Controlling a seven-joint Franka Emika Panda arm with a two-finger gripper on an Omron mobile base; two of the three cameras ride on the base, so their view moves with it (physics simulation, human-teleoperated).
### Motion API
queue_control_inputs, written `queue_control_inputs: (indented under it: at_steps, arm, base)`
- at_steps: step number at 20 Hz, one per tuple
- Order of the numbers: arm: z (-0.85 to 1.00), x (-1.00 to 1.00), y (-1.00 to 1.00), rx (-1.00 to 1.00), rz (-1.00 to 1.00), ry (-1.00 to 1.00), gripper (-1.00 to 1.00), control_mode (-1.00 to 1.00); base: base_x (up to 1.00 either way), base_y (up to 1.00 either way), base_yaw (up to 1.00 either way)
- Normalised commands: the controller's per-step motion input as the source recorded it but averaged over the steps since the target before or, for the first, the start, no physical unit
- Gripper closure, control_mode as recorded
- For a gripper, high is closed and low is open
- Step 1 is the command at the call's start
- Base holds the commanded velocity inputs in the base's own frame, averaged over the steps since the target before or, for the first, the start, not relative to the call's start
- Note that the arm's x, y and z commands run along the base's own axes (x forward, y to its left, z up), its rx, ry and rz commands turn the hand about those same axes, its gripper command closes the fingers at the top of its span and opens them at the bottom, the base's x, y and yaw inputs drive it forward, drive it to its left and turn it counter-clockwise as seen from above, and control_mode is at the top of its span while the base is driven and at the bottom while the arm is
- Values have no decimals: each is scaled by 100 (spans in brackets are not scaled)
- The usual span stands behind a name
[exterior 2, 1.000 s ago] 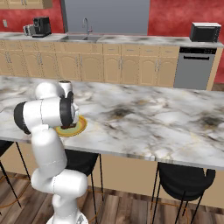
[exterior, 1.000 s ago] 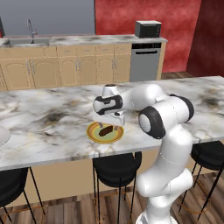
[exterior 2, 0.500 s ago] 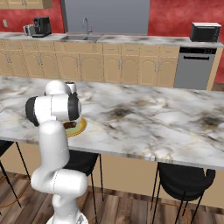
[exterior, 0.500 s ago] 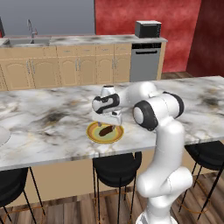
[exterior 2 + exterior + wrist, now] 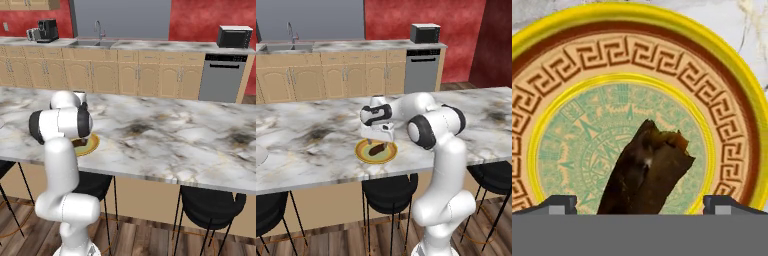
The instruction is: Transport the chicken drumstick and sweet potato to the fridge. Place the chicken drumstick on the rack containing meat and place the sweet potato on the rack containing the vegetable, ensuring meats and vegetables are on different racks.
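A dark brown lump, the sweet potato (image 5: 376,149) (image 5: 647,170), lies in the middle of a round yellow-rimmed patterned plate (image 5: 362,153) (image 5: 727,100) on the marble island counter. My gripper (image 5: 381,142) (image 5: 640,202) hangs just above it, pointing down, open. Its two dark fingertips (image 5: 559,202) stand wide to either side of the lump without touching it. In the right base view my own arm covers most of the plate (image 5: 92,145). The chicken drumstick, the fridge and its racks are out of view.
The plate sits near the front edge of the long marble counter (image 5: 306,135). Black bar stools (image 5: 388,187) stand below that edge. Behind are wooden cabinets, a sink (image 5: 288,47), a dishwasher (image 5: 421,70) and a microwave (image 5: 424,33).
The hand has stayed over the plate and risen slightly. The elbow has swung a little to the left in the left base view. The jaws stay open.
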Motion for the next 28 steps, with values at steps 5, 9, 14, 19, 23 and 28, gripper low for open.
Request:
queue_control_inputs:
  at_steps: [5, 9, 14, 19, 23, 28]
  arm:
    - [0, -50, 0, 0, -8, 0, -100, -100]
    - [-14, -12, 0, 0, -8, 0, -100, -100]
    - [-12, 9, 0, 0, -3, -3, -100, -100]
    - [-1, 16, 11, 0, 0, -7, -100, -100]
    - [-9, 7, 7, 0, 0, 0, -100, -100]
    - [-29, 0, 0, 0, 0, 4, -100, -100]
  base:
    - [0, 0, 0]
    - [0, 0, 0]
    - [0, 0, 0]
    - [0, 0, 0]
    - [0, 0, 0]
    - [0, 0, 0]
